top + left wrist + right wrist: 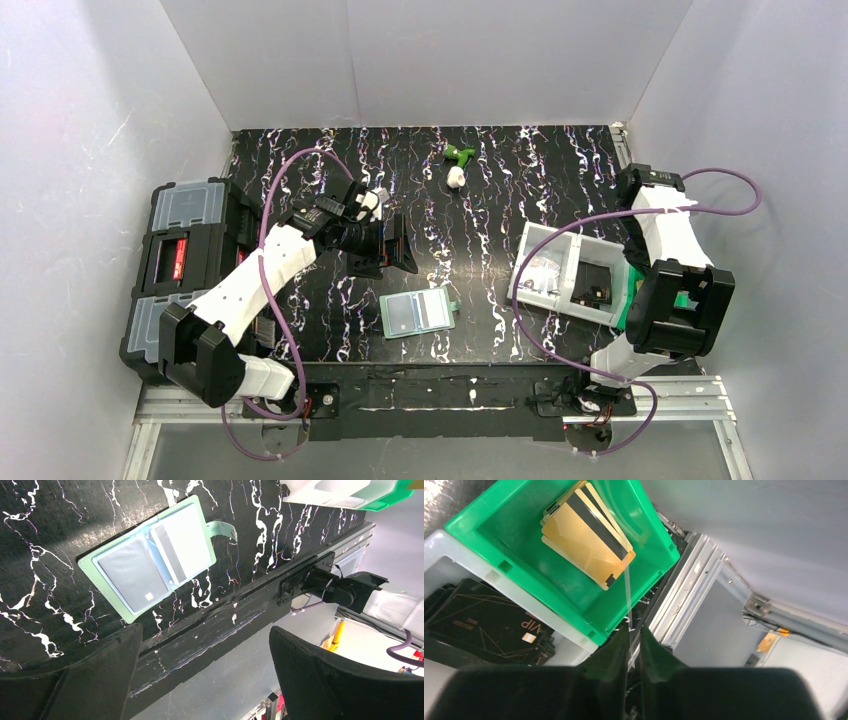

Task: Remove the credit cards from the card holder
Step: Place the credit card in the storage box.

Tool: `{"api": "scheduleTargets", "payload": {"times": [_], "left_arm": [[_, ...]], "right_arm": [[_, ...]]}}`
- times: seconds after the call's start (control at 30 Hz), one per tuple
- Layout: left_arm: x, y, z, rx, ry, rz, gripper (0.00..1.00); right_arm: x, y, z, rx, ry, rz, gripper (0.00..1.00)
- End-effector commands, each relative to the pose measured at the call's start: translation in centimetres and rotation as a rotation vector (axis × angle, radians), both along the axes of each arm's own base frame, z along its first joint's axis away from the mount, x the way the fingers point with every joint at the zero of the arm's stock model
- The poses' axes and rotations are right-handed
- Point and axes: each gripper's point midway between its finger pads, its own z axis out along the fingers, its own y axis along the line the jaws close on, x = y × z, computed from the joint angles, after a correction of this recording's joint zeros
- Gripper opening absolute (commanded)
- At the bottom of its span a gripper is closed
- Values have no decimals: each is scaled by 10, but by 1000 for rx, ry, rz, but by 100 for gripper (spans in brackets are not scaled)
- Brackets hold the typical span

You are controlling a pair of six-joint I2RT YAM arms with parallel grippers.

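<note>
The card holder lies open and flat on the black marbled table, near the front middle. A pale grey credit card sits in one of its pockets and a striped one in the other. My left gripper hovers wide open behind the holder, with nothing between its fingers. My right gripper hangs over the corner of the green bin. Its jaws stand a narrow gap apart. A thin card shows edge-on in that gap. Gold striped cards lie in the bin.
A white divided tray next to the green bin holds black VIP cards. A big black toolbox stands at the left edge. A small green and white object lies at the back. Metal rails run along the table's near edge.
</note>
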Motion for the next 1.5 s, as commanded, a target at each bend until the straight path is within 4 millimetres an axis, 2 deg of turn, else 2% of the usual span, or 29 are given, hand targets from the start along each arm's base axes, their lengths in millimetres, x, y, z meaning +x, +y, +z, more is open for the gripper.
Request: {"api": "scheduleTargets", "payload": {"times": [0.0, 0.17, 0.5, 0.63, 0.8, 0.97, 1.1, 1.23, 1.47], "left_arm": [[-9, 2, 10, -13, -14, -26, 98], [-8, 3, 11, -6, -19, -15, 98], [-3, 7, 9, 22, -26, 13, 98], [-1, 9, 8, 40, -28, 34, 98], [3, 16, 4, 86, -33, 64, 98], [8, 25, 0, 141, -37, 107, 98], [11, 35, -7, 195, -35, 156, 98], [9, 45, -16, 227, -16, 207, 98], [1, 58, -38, 258, 34, 276, 98]], "right_arm": [[4, 1, 10, 15, -34, -5, 36], [9, 7, 13, 59, -71, 13, 50], [27, 30, 27, 200, -196, 87, 67], [36, 45, 37, 269, -270, 138, 75], [51, 77, 51, 351, -360, 244, 84], [66, 134, 56, 447, -408, 386, 90], [74, 202, 51, 588, -446, 541, 93], [70, 265, 42, 728, -452, 671, 96], [53, 353, 24, 884, -386, 839, 95]]}}
